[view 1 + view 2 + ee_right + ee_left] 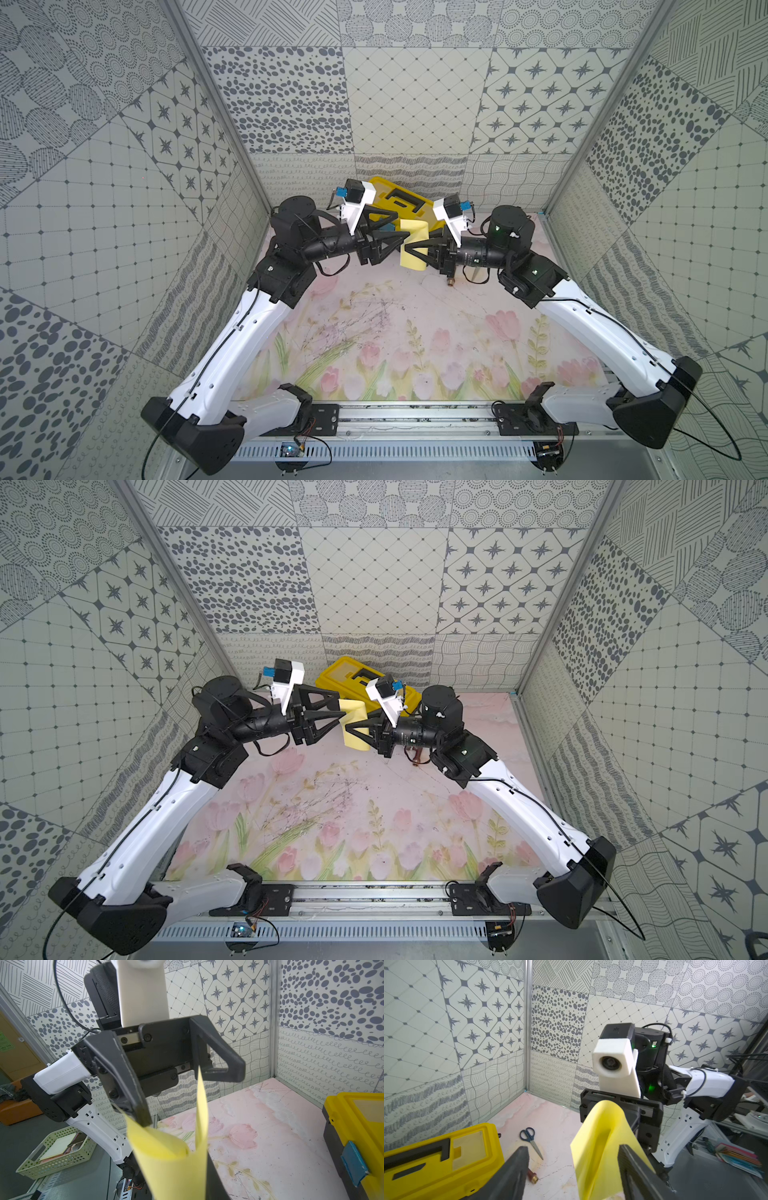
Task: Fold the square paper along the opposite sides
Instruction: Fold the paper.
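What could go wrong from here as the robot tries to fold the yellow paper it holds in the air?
1. The left gripper is open, so only the right gripper pinches the square paper. The sheet may slip or twist.
2. The paper is only bent into a loop in mid-air, with no crease, and its free edges stand apart. They could meet askew.

Both top views are looking steeply down from high above the arm bases, covering the whole floral mat. Wrist cams are sitting close behind their fingers, facing each other: left seeing the right gripper, right seeing the left gripper. All are sharing the square paper.
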Controlling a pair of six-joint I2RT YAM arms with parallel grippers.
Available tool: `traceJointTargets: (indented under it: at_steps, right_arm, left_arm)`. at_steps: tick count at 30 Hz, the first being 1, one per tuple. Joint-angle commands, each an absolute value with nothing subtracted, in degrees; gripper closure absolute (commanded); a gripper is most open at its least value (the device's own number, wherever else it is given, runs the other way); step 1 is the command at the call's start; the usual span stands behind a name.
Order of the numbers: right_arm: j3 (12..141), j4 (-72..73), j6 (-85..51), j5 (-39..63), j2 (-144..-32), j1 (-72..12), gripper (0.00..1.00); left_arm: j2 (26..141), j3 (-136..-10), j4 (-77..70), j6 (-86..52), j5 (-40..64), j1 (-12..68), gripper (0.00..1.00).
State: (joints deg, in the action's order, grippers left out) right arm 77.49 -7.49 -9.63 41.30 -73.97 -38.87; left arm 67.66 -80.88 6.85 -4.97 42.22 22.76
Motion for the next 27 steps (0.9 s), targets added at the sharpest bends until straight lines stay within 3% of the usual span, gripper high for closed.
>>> traceJointTargets:
  at_steps: [1,8,16,27]
  right_arm:
    - [76.6,-5.5,-9.4,40.9,-72.6,-39.1,0.84]
    - [76.1,-5.4,-9.5,41.0,-72.3,-39.1,0.83]
    - [77.7,-6.3,-7.9,41.7,-71.4,-39.1,0.83]
    - [78.1,-4.7,-9.6,47.9,-73.5,-39.2,0.83]
  left_arm:
    - [64.5,-80.9,8.2,0.3,32.7,22.5,0.22]
    - [59.8,-76.4,6.6,1.6,29.4,22.5,0.1]
    - [59.1,-72.6,6.5,-2.1,45.9,22.5,0.02]
    - [63.3,-73.6,-0.2,-8.1,53.9,22.5,0.02]
